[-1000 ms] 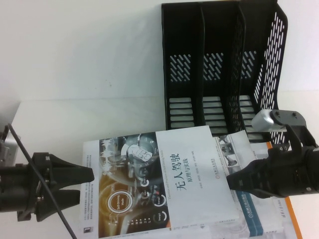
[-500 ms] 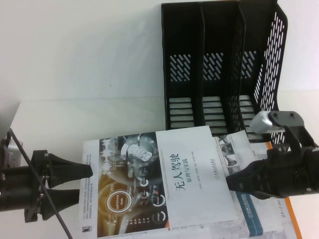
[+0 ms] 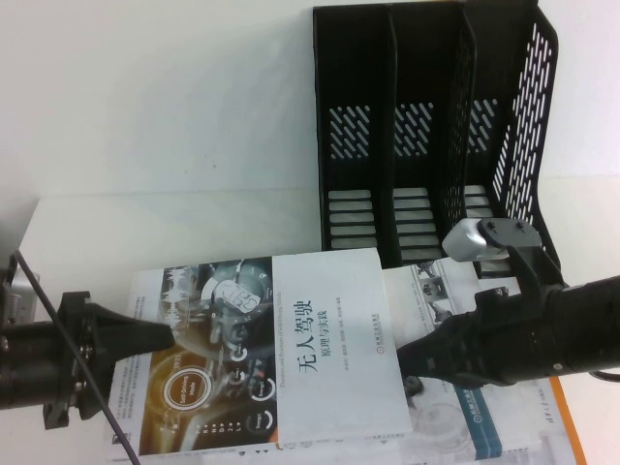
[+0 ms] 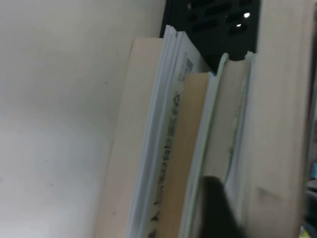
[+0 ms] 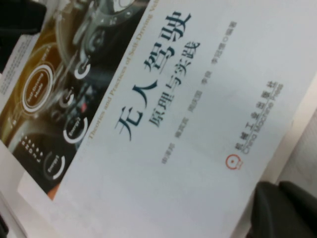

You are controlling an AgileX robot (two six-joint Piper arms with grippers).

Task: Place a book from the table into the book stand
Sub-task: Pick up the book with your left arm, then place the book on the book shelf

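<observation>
The book (image 3: 291,358), half white with a black Chinese title and half dark dashboard picture, lies on top of a stack on the white table (image 3: 145,126), in front of the black book stand (image 3: 426,126). My left gripper (image 3: 160,354) is open at the book's left edge, with its upper finger over the cover and its lower finger hidden under the book. My right gripper (image 3: 405,356) is shut, with its tip against the book's right edge. The right wrist view shows the cover (image 5: 173,124) and the closed fingertips (image 5: 277,208). The left wrist view shows the page edges of the stack (image 4: 168,148) and one dark finger (image 4: 215,208).
A white book with a blue stripe (image 3: 465,387) lies under the top book at the right. An orange-edged book (image 3: 567,417) sticks out beyond it. The stand's three compartments hold nothing. The stand's dark wall shows behind the stack in the left wrist view (image 4: 213,25).
My right gripper has moved left and the top book has slid left with it. The book's left edge now lies between my left gripper's open fingers. The left arm has barely moved.
</observation>
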